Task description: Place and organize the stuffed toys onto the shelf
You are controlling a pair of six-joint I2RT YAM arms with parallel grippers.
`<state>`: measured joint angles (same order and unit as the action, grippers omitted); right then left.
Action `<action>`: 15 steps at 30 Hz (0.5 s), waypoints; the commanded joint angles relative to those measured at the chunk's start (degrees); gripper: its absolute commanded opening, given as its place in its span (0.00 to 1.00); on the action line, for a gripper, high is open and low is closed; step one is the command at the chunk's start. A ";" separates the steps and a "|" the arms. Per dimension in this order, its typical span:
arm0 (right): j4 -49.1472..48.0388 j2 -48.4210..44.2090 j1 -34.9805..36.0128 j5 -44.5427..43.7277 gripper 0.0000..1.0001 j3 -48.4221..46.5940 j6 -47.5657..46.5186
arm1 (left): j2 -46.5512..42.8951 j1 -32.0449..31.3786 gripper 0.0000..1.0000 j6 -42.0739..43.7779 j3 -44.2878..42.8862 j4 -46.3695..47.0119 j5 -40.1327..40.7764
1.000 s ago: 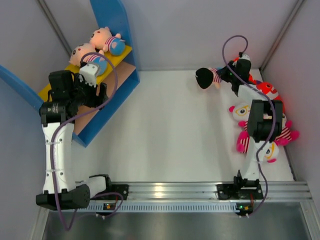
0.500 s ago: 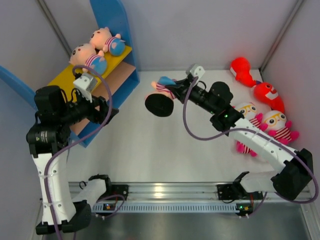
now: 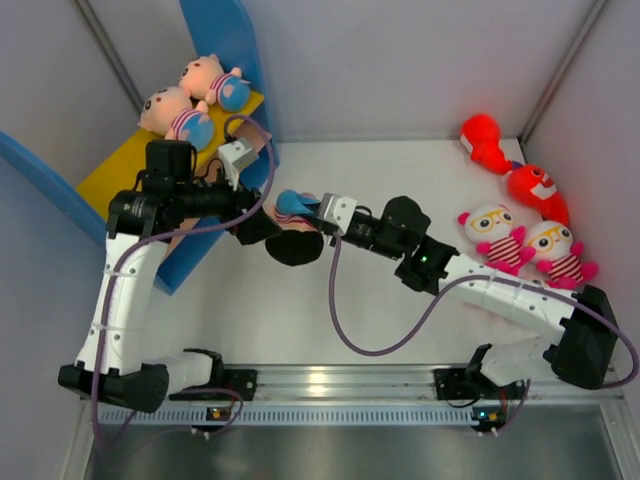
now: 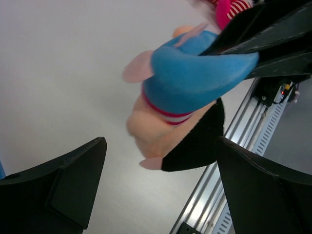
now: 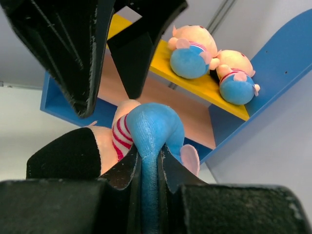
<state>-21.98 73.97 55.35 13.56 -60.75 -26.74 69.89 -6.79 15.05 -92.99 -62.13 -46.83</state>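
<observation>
the right jaws clench the doll (image 4: 178, 83) by its blue pants, above the bench (image 3: 300, 320) just beside the shelf (image 3: 110, 172). the left jaws stand spread either side of it; best they close on the torso before the right lets go.

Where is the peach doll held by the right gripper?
Top view, left of centre: the peach doll is pinched by its blue pants in the right gripper, close to the open left gripper, beside the shelf.

Tabletop (image 3: 330, 310): plain white, matte, evenly lit
Walls (image 3: 400, 60): pale grey panels on three sides
Corner posts (image 3: 562, 68): thin grey metal, slanting
Near edge: silver slotted rail (image 3: 340, 379)
</observation>
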 commanded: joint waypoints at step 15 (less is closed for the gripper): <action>-7.64 1.87 1.25 6.03 0.00 -2.53 -5.08 | 4.29 -9.47 0.71 15.54 -2.46 -0.19 9.40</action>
<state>-24.43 77.89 55.86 16.36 -60.90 -31.53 74.76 -16.23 26.81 -93.30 -62.24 -37.43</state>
